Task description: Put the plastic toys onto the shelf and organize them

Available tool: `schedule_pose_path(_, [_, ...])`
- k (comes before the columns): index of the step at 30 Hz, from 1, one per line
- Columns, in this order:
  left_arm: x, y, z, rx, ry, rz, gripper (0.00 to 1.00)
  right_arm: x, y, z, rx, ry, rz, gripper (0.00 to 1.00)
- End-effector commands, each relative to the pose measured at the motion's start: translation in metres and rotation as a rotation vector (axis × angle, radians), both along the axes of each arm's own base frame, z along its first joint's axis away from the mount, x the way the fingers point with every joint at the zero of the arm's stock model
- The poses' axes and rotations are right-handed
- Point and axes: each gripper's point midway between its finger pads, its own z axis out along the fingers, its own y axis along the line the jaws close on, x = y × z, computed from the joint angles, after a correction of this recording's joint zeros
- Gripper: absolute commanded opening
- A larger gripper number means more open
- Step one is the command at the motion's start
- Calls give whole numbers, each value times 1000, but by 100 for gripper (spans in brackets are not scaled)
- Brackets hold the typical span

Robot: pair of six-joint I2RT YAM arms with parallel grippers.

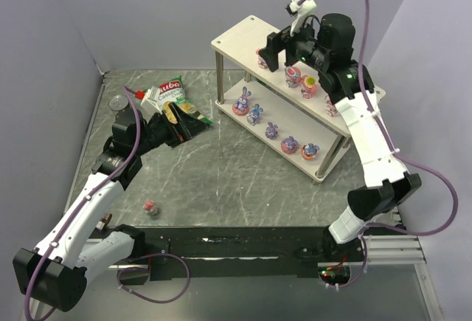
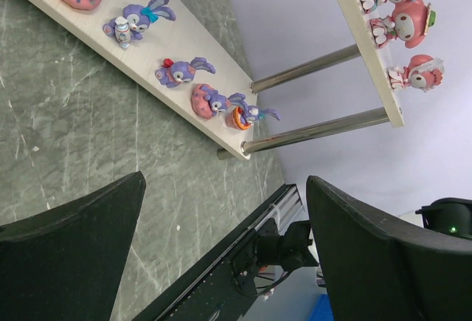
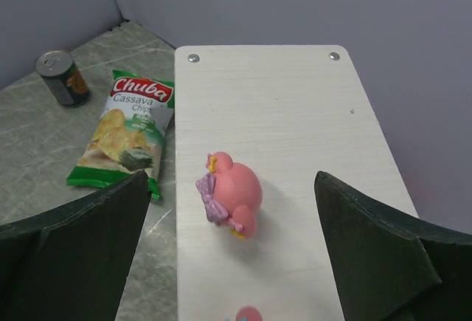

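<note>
While the top view has a stray toy [image 1: 150, 207] on the table [image 1: 243, 181], nearer than the left gripper [image 1: 177, 124] and by that arm, left wrist shows its fingers [image 2: 74, 247] wide, empty; right wrist shows the right gripper [image 3: 228, 181] wide over a pink toy [image 3: 230, 197] on the shelf [image 3: 280, 99].

The left arm [image 1: 81, 210] and right arm [image 1: 372, 144] wear glossy white shells over their long links, with matte black joints and bases. Each trails a thin purple cable [image 1: 455, 199]. The left tool [image 2: 225, 247] and right tool [image 1: 273, 54] are black, with broad, dark wedge-shaped fingers [image 3: 66, 247]. A small green light [image 1: 346, 75] glows on the right wrist.
</note>
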Motion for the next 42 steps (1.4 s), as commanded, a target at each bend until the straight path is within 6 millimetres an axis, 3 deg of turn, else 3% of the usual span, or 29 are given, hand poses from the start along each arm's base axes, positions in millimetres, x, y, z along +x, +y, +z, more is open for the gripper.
schedule_pose_path(1, [0,1,12,-4,-63,-8,96,-44,-36,36,10,-2,-116,97])
schedule_pose_path(8, [2,-2,3,5,-47,-21,96,-83,-59,-3,-44,175,-174,84])
schedule_pose_path(10, [2,-2,2,5,-47,-23,96,-94,-58,-3,-41,168,-151,84])
schedule_pose_path(15, [1,-3,-3,13,-38,-33,96,-96,-54,-18,-63,206,-119,75])
schedule_pose_path(18, [1,-2,-4,24,-39,-32,96,-87,-53,-26,-79,234,-128,69])
schedule_pose_path(28, [2,-1,-4,39,-42,-26,96,-64,-56,-27,-95,246,-185,52])
schedule_pose_path(36, [5,0,-4,55,-48,-20,96,-60,-58,-26,-107,232,-192,50])
schedule_pose_path(41, [7,1,-3,63,-48,-10,96,-64,-59,-10,-97,182,-187,51])
schedule_pose_path(42, [8,2,-3,66,-50,-7,96,-69,-60,-1,-84,158,-183,56])
